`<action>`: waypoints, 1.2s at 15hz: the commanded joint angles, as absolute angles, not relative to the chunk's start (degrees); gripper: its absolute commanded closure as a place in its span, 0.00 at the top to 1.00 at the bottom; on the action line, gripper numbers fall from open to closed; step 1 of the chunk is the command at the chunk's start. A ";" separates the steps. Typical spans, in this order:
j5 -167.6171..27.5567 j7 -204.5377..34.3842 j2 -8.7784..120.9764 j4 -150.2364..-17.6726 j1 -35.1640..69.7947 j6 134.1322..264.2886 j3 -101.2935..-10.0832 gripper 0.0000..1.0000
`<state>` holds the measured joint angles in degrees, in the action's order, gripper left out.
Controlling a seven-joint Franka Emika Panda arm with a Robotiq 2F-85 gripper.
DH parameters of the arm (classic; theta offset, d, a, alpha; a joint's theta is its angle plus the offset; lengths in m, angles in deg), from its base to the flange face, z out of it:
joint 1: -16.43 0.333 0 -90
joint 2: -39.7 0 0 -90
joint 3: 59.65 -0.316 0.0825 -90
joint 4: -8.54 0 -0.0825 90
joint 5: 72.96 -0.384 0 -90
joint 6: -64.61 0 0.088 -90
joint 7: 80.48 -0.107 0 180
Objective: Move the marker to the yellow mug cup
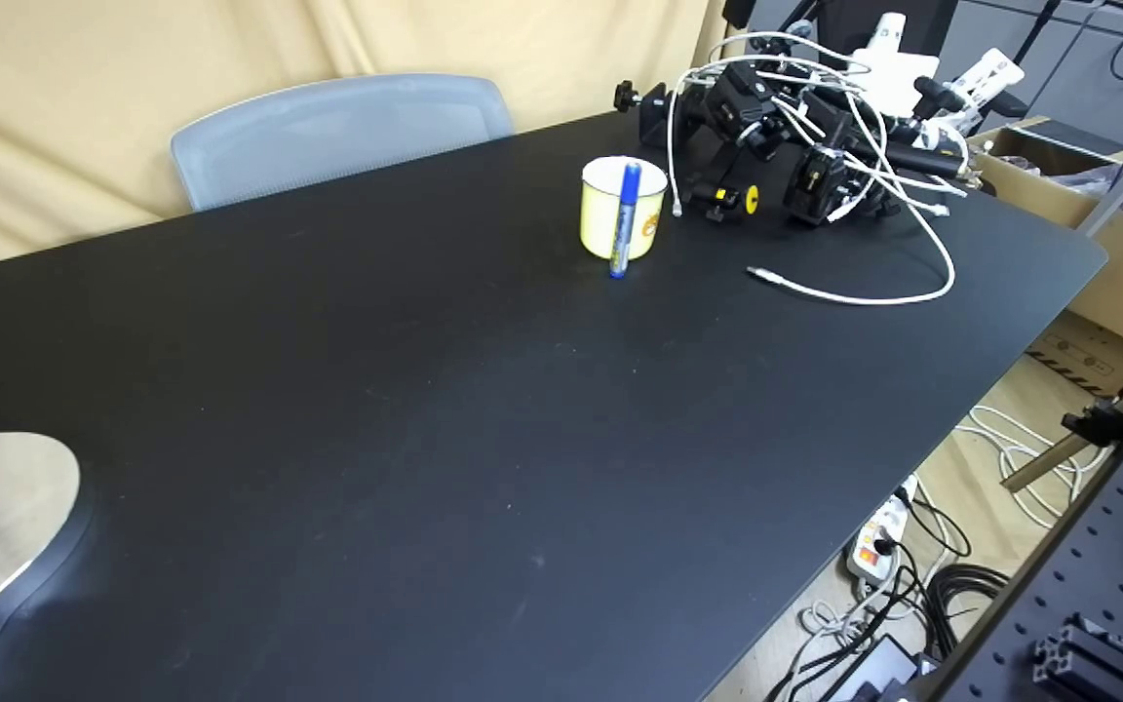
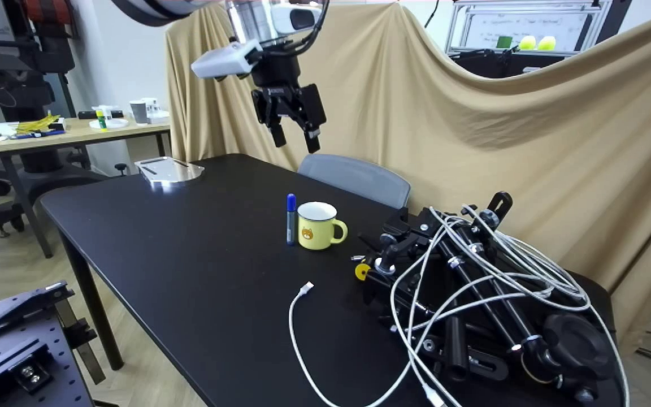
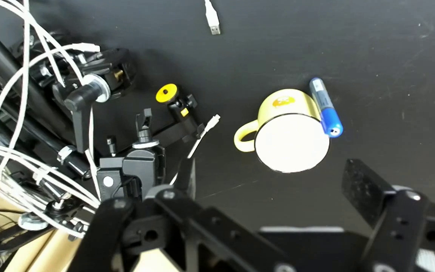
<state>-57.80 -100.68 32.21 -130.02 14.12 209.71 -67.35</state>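
Black flat-topped table. Carries the loose items. Quantity: one.

Grey curved-back chair. Stands behind the table's edge, apparently tucked out of the way. Quantity: one.

Heap of black metal clamps and rods. Gathered at an end of the table, probably parked away from the handling. Quantity: one. White cables loop over it, too tangled to count; at least three white plugs show in the wrist view.

Flat silvery metal plate. Lies at the opposite end of the table; reason not shown. Quantity: one.

Black two-fingered tool. Hangs above the table, fingers wide apart with nothing between them; the height presumably spares what stands below from a knock. Quantity: one.

Pale yellow cylindrical mug, glossy, white-lined, dark-rimmed. Upright, handle facing the heap, which leaves the opposite side free. Quantity: one; handles, one.

Blue-capped slim plastic marker. Stands upright, cap uppermost, outside the mug and just beside it, on the side away from the handle; whether they touch cannot be told. The stance seems deliberate, and the move looks complete if "to" means beside. Quantity: one.
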 commanded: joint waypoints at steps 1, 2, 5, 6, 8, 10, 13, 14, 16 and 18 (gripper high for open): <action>-57.98 -102.61 39.65 -124.93 15.17 212.17 -66.43 1.00; -58.49 -102.16 41.24 -123.96 15.57 212.50 -66.11 1.00; -59.93 -100.97 45.57 -120.89 16.95 212.60 -65.18 1.00; -60.70 -100.39 46.89 -119.91 17.49 212.42 -64.99 1.00; -62.54 -99.43 49.14 -118.40 18.75 212.04 -64.89 1.00; -64.41 -98.40 50.86 -117.40 20.00 211.79 -65.09 1.00; -66.38 -97.32 52.74 -116.45 21.68 211.45 -65.07 1.00; -66.94 -97.02 53.21 -116.14 22.03 211.26 -64.98 1.00; -67.88 -96.43 53.98 -115.75 22.41 211.00 -64.78 1.00; -68.80 -95.70 54.59 -115.44 22.45 210.63 -64.58 1.00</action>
<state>-67.08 -97.11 53.31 -117.48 21.74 212.44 -65.61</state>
